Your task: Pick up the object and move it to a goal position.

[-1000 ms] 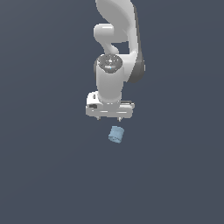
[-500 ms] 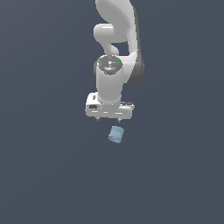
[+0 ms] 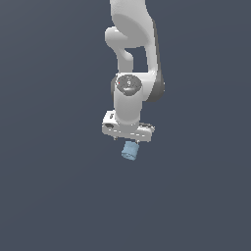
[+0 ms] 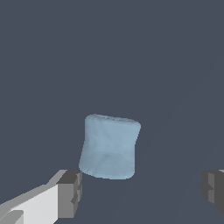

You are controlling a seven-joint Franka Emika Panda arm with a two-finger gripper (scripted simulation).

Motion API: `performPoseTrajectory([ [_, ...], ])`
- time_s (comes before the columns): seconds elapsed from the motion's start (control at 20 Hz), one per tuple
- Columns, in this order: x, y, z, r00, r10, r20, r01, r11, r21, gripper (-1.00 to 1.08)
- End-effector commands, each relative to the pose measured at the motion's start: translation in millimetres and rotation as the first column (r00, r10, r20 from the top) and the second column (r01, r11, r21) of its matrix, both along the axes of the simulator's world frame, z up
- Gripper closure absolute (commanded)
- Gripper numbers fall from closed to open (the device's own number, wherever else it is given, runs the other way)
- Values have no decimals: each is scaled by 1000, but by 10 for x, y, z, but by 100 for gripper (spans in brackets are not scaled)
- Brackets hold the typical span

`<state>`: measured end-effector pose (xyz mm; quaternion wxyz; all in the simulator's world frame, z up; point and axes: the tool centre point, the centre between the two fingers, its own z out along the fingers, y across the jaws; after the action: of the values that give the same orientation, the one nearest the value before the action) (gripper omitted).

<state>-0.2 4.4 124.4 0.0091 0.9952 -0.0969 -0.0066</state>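
Lowered since a second ago: pincer [image 3: 128,139] dropped from clear above the object [image 3: 130,151] to just over it, the gap in the exterior view all but gone; object itself unmoved, a little below frame centre there.

Nearest the wrist camera: two grey fingertips [image 4: 70,193] low in the frame, one at lower left, the other cut by the right edge; spread wide, nothing pinched, no contact visible. Just beyond them: the object [image 4: 110,146], pale blue, stubby, slightly tilted, sitting near centre and closer to the left finger than the right. Behind it only the plain dark bench [image 4: 166,65]; no goal marker visible in either view.

By judgement, early stage: approach nearly done; still ahead, straddling the object, closing, lifting, carrying to the goal.
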Motion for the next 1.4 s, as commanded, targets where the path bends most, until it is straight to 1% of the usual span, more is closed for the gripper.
performPoseTrajectory([
  [0.0,25,66,-106,999,-44,5,44,999,5,-92],
  [0.2,52,142,-232,995,-97,11,97,995,12,-92],
  [0.45,68,193,-319,991,-133,14,133,991,16,-92],
  [0.85,65,200,-389,991,-135,14,134,991,16,-92],
  [1.2,55,203,-728,990,-138,15,137,990,17,-92],
  [1.35,60,200,-813,990,-139,15,139,990,17,-92],
])
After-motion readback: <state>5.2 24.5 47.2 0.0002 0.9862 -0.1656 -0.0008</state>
